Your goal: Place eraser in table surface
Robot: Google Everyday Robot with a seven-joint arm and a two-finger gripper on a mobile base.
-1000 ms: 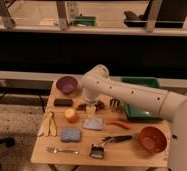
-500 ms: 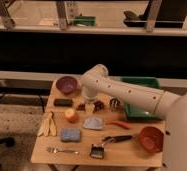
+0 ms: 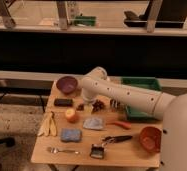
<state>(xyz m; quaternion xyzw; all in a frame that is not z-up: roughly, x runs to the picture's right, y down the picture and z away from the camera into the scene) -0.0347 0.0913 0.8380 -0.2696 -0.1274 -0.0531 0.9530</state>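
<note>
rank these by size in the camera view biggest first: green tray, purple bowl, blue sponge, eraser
1. green tray, though the arm hides part
2. purple bowl
3. blue sponge
4. eraser
The gripper hangs just right of the eraser.

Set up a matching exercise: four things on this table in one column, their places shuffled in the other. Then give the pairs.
Things:
1. eraser
2. purple bowl
3. blue sponge
4. red bowl

Places:
a. near the front right corner of the table surface
b. at the back left corner
c. lying flat, just in front of the purple bowl
d. in the front left part, just behind the fork

Pairs: 1-c, 2-b, 3-d, 4-a.

The gripper hangs over the middle of the table, close to the eraser.
</note>
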